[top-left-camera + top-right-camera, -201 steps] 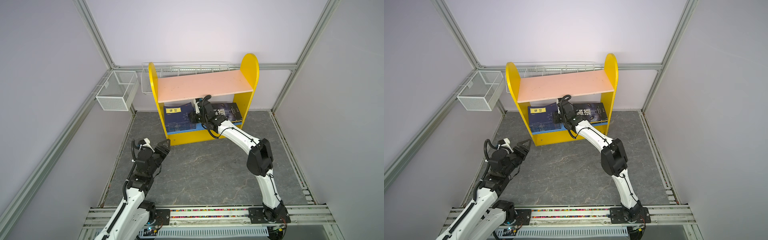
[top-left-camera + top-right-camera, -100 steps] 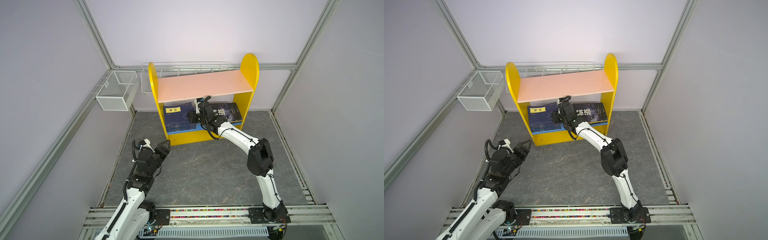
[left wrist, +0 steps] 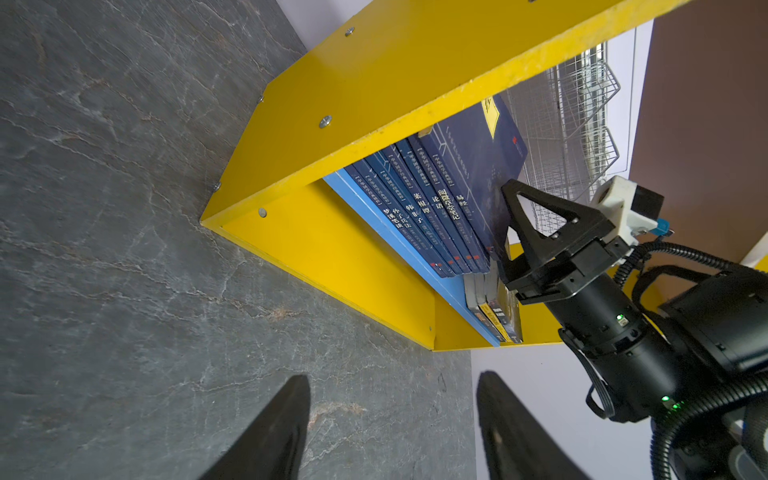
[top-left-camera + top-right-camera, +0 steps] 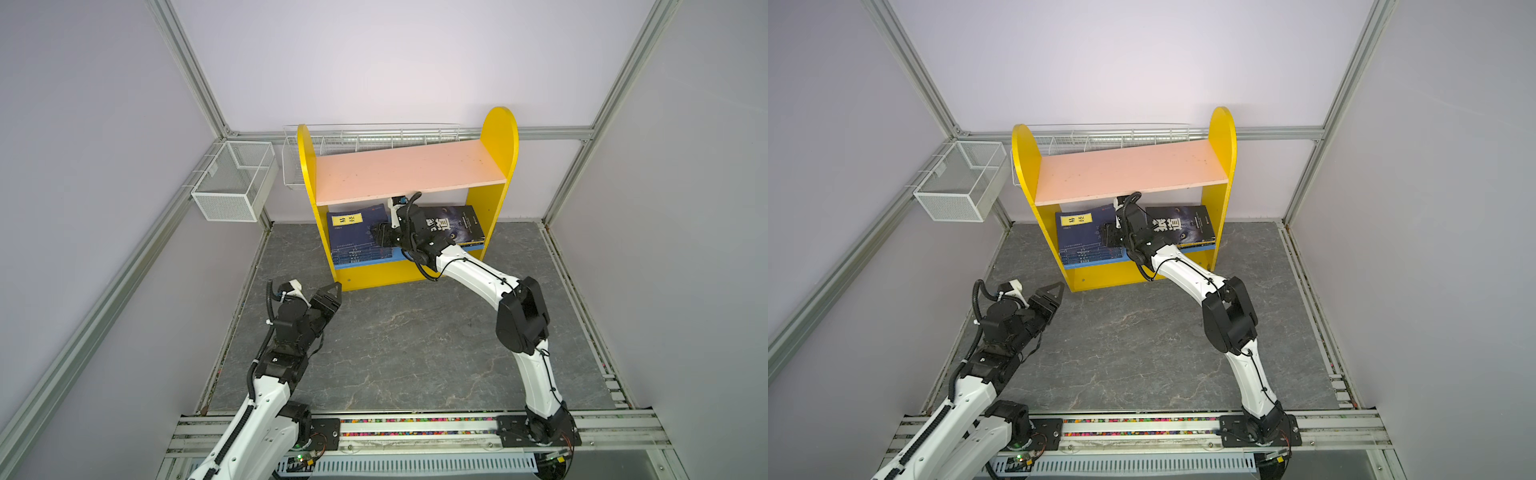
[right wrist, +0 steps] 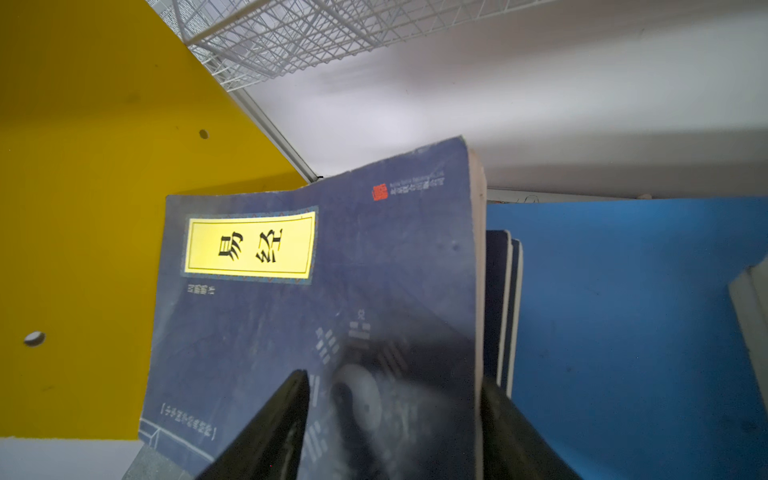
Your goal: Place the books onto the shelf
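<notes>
Navy books (image 4: 353, 237) lie stacked, spines along the blue board's (image 5: 623, 311) front edge; left fingers (image 3: 278, 428) and right fingers (image 5: 274, 432) gape, empty.

— What do we see on the left wall?
— A box-shaped white mesh basket (image 4: 232, 187), hung on the slanting aluminium rail (image 4: 124, 266).
— And at the back?
— We make out a long, low wire basket (image 4: 374, 137) along the rear rail, split into compartments.
— The ground?
— We'd call the tabletop (image 4: 415, 340) grey, veined like stone. A slotted white strip (image 4: 415, 465) runs along its near edge, and pale lilac walls (image 4: 374, 54) close three sides.
</notes>
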{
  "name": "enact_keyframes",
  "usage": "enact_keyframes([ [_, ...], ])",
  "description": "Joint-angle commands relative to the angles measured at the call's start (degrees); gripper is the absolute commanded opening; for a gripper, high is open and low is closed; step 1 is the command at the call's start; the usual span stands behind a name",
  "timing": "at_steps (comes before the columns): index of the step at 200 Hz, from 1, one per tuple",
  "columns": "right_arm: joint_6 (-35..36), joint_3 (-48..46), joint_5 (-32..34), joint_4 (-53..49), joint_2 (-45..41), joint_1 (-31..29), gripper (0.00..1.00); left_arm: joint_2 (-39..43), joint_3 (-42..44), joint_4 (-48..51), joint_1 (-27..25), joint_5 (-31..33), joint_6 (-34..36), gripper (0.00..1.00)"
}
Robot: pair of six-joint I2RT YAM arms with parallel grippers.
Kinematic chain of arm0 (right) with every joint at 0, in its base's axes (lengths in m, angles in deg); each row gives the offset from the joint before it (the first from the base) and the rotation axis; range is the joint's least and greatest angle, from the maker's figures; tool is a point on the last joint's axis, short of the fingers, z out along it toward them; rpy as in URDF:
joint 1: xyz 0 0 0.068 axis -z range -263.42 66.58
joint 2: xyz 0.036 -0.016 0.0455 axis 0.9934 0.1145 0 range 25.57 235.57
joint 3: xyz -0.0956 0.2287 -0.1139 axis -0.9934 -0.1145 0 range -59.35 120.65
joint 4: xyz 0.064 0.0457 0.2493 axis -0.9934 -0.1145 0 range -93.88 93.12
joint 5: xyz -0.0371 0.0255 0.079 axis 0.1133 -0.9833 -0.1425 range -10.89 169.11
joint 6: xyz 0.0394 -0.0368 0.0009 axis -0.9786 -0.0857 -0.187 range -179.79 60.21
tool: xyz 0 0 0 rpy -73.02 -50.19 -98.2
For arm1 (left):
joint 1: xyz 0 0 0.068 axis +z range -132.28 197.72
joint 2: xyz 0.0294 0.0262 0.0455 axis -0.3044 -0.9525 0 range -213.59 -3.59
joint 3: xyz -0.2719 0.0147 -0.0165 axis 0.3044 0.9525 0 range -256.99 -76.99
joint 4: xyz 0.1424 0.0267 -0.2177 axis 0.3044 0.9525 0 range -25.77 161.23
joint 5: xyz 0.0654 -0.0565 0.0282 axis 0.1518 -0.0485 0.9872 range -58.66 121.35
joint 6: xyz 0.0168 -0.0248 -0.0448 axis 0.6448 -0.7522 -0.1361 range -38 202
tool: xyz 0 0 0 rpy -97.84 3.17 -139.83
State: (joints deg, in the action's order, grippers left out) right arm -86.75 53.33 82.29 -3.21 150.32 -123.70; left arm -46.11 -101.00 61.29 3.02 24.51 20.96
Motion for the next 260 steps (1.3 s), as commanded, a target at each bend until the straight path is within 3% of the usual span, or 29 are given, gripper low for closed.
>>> enact_keyframes([
  [1, 1.8, -1.2, 0.4, -0.7, -2.3, 0.0, 0.66, 0.2, 0.5, -0.5, -0.3, 1.1, -0.6, 0.65],
  [47, 1.4, -1.7, -0.6, -0.7, -2.1, -0.2, 0.65, -0.4, -0.2, -1.4, -0.3, 1.0, 0.5, 0.65],
  [80, 0.4, -2.7, -1.5, 0.4, -2.2, -0.3, 0.64, -7.3, -3.0, -7.1, -0.3, 0.2, 2.7, 0.61],
  [104, 0.6, -3.5, -1.4, 0.4, -2.7, -0.3, 0.64, -13.0, -5.5, -13.3, -0.3, -2.1, 3.9, 0.42],
  [122, 0.9, -3.9, -1.2, 0.3, -3.0, -0.3, 0.64, -17.5, -7.8, -17.0, -0.6, -3.8, 5.4, 0.19],
  [138, 1.0, -4.0, -1.2, 0.1, -3.2, -0.3, 0.64, -20.5, -9.5, -21.0, -1.1, -5.0, 7.2, 0.11],
  [168, 1.0, -4.1, -1.3, 0.1, -3.3, -0.3, 0.64, -24.7, -13.6, -22.1, -2.4, -4.6, 10.8, 0.07],
  [260, 1.6, -4.0, -2.3, -0.4, -3.5, -0.3, 0.64, -34.8, -20.9, -26.9, -2.6, -2.0, 13.9, 0.06],
])
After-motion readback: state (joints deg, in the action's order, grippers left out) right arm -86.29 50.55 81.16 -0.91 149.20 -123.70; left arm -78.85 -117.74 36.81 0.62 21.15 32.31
